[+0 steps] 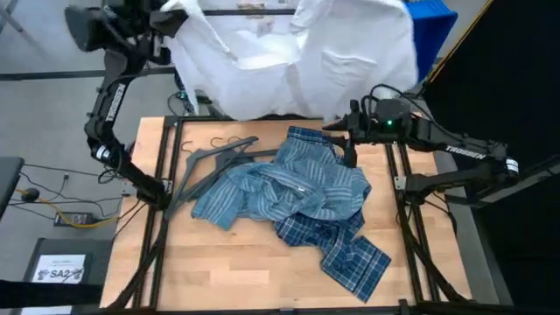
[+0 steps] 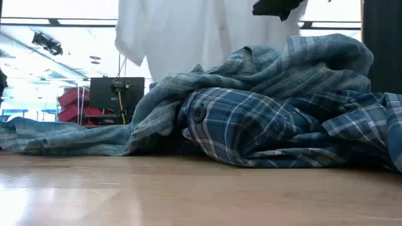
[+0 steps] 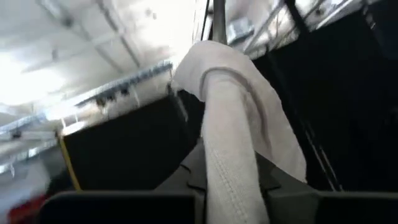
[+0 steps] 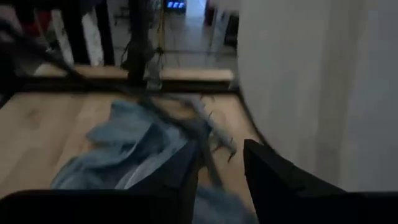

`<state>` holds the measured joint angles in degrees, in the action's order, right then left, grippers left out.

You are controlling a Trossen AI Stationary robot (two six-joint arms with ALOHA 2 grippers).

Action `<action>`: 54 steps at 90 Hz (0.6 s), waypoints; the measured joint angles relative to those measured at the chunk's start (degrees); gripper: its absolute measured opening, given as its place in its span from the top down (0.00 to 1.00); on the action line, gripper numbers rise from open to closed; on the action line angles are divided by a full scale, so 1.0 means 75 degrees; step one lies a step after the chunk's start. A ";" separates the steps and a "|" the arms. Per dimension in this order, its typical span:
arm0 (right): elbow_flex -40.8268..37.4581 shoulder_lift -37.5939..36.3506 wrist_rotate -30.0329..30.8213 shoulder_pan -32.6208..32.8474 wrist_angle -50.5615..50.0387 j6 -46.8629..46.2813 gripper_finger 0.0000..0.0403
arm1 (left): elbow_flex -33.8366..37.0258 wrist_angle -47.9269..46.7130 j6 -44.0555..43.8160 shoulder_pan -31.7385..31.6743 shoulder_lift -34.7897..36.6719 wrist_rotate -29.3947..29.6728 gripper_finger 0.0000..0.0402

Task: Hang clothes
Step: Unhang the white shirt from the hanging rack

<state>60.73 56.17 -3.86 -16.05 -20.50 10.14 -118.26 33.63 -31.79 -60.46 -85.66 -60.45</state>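
White shirt hangs raised over the table's far edge, one end clamped in the left gripper up at far left. Striped shirt and plaid shirt lie heaped mid-table; hangers just left of them. Right gripper hovers over the heap's far edge, fingers apart, holding nothing.

The table is pale wood with a smooth, faintly glossy top. The white shirt is soft matt cloth with stitched seams. The striped shirt and plaid shirt are crumpled woven cloth. The hangers look like dark matt plastic, perhaps.
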 joint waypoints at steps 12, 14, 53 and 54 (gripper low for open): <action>0.0000 -0.0631 0.0548 0.0268 0.0006 0.0016 0.76 | 0.0000 -0.0096 0.0002 0.0525 0.0502 0.0866 0.95; 0.0000 -0.0781 0.0624 0.0334 0.0021 0.0014 0.76 | 0.0000 -0.0174 0.0002 0.0613 0.0586 0.0956 0.95; -0.0529 -0.3598 0.0295 0.2182 0.1640 -0.0875 0.81 | 0.0005 -0.8208 0.3695 0.2185 0.1486 0.3492 0.95; -0.0602 -0.3627 0.0302 0.2206 0.1682 -0.0923 0.81 | 0.0019 -0.8428 0.3801 0.2224 0.1473 0.3614 0.95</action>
<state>56.22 28.96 -1.59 0.50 -7.88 3.22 -118.12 -29.59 -3.27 -43.78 -74.61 -33.35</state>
